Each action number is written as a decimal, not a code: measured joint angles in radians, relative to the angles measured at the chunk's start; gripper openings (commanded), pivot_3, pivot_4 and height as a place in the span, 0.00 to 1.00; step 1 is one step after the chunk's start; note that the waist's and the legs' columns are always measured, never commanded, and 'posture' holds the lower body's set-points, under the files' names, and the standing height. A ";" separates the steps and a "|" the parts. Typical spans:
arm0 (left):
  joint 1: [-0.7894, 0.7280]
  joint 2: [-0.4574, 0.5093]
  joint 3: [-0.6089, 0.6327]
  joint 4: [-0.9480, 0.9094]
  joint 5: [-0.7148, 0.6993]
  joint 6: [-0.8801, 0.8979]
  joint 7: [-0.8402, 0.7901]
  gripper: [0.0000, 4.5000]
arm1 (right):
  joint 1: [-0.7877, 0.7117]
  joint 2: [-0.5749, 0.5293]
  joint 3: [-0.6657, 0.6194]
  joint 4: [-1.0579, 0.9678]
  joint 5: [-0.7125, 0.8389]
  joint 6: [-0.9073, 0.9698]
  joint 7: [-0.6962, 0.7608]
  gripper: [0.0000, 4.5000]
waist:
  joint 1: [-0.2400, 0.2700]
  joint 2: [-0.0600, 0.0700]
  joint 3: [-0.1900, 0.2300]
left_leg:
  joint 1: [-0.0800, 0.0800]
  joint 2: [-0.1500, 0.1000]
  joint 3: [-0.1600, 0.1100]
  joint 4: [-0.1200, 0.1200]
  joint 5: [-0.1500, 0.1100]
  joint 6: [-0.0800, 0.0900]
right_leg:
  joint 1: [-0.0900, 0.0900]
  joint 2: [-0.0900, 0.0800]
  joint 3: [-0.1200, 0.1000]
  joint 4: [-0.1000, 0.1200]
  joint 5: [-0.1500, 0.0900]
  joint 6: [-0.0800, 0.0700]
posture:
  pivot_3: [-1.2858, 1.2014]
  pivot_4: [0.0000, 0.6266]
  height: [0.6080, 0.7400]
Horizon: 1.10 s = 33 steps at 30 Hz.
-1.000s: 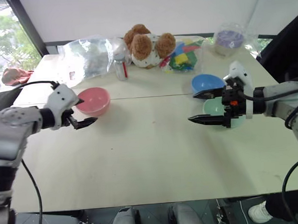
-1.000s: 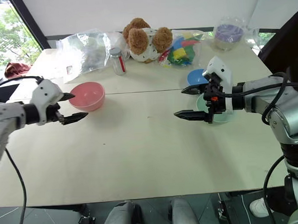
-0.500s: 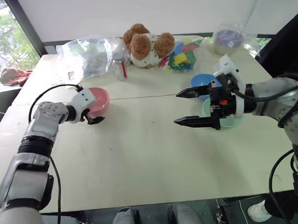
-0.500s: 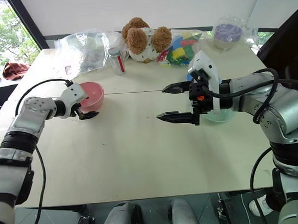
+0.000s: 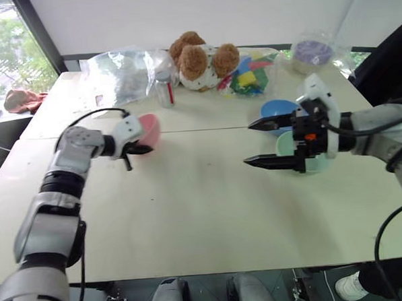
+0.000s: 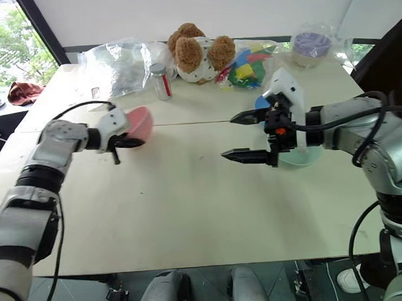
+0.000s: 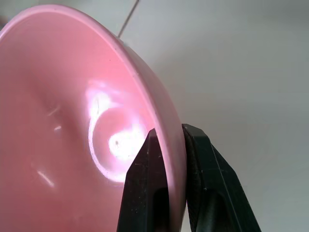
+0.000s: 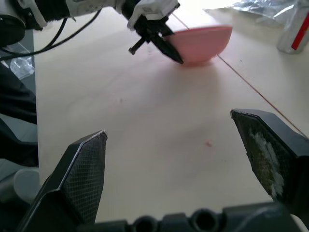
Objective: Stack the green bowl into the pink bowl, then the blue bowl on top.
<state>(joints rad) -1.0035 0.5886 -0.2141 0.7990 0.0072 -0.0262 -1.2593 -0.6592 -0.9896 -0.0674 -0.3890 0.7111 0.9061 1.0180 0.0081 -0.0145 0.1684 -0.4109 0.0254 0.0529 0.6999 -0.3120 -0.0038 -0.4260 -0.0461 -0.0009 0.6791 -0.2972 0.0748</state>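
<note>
On your far left, a reddish cloth point(image 5: 22, 100) lies off the table point(image 5: 191, 212) by the window. Your left gripper point(image 5: 135, 151) is clamped on the rim of the pink bowl point(image 5: 150, 128), one finger inside the bowl and one outside, as the left wrist view shows plainly with the wall of the bowl pinched between the two black fingers point(image 7: 145, 193). The pink bowl sits on the left half of the table, over the seam that runs across the tabletop, and it looks tipped rather than flat. Behind it, along the back edge, you have a crumpled clear plastic bag point(image 5: 116, 74), a small clear bottle point(image 5: 163, 90) with a red label, a brown teddy bear point(image 5: 199, 59), a bag of coloured blocks point(image 5: 251, 77) and a clear tub of something purple point(image 5: 309, 52). On your right, the right gripper point(image 5: 271, 143) hangs spread wide with nothing in it, pointing left above the table. Right behind it, the blue bowl point(image 5: 280, 110) sits farther back and the green bowl point(image 5: 290, 146) nearer you, just beside each other, well apart from the pink bowl.
</note>
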 measured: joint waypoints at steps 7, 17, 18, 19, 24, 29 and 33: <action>-0.114 -0.211 -0.088 -0.094 -0.048 -0.012 -0.247 0.00 | 0.182 -0.097 -0.127 -0.025 -0.009 0.007 -0.009 1.00 | 0.003 0.001 0.000 | 0.000 -0.002 0.001 0.000 -0.001 0.001 | 0.000 0.000 0.001 -0.002 0.000 0.000 | 0.52 0.24 1.00; -0.189 -0.330 -0.226 0.140 0.096 -0.194 -0.311 0.29 | 0.278 -0.108 -0.260 -0.157 0.066 0.087 -0.098 1.00 | -0.019 0.000 0.000 | 0.002 0.000 0.000 0.000 -0.001 0.001 | 0.000 0.003 0.002 0.001 0.000 0.000 | 0.52 0.24 1.00; -0.189 -0.330 -0.236 0.153 0.114 -0.212 -0.303 0.39 | 0.280 -0.108 -0.261 -0.160 0.072 0.090 -0.103 1.00 | -0.019 0.000 0.000 | 0.002 0.000 0.000 0.000 -0.001 0.001 | 0.000 0.003 0.002 0.001 0.000 0.000 | 0.52 0.24 1.00; -0.189 -0.330 -0.244 0.165 0.130 -0.231 -0.298 0.51 | 0.284 -0.108 -0.262 -0.162 0.079 0.091 -0.109 1.00 | -0.018 0.000 0.000 | 0.002 0.000 0.000 0.000 -0.001 0.001 | 0.000 0.003 0.002 0.001 0.000 0.000 | 0.52 0.24 1.00; -0.191 -0.296 -0.290 0.180 0.235 -0.385 -0.229 0.99 | 0.287 -0.108 -0.262 -0.166 0.091 0.091 -0.124 1.00 | -0.016 0.000 0.000 | 0.002 0.000 0.000 0.000 -0.001 0.001 | 0.000 0.002 0.002 0.000 0.000 0.000 | 0.52 0.24 1.00; -0.191 -0.296 -0.263 0.179 0.234 -0.405 -0.191 0.99 | 0.283 -0.108 -0.258 -0.165 0.097 0.087 -0.130 1.00 | -0.015 0.000 0.000 | 0.001 0.000 0.000 0.000 -0.001 0.001 | 0.000 0.002 0.002 0.000 0.000 0.000 | 0.52 0.24 1.00; -0.224 -0.295 -0.149 0.163 0.120 -0.272 -0.215 0.99 | 0.270 -0.108 -0.247 -0.154 0.097 0.080 -0.130 1.00 | -0.017 0.000 0.000 | 0.001 0.000 0.000 0.000 -0.001 0.001 | 0.000 0.002 0.001 0.000 0.000 0.000 | 0.52 0.24 1.00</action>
<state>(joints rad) -1.2274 0.2937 -0.3633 0.9623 0.1270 -0.2983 -1.4747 -0.3894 -1.0973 -0.3148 -0.5432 0.8083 0.9864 0.8885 -0.0087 -0.0147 0.1684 -0.4098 0.0253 0.0526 0.7000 -0.3125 -0.0026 -0.4257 -0.0442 0.0004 0.6794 -0.2973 0.0748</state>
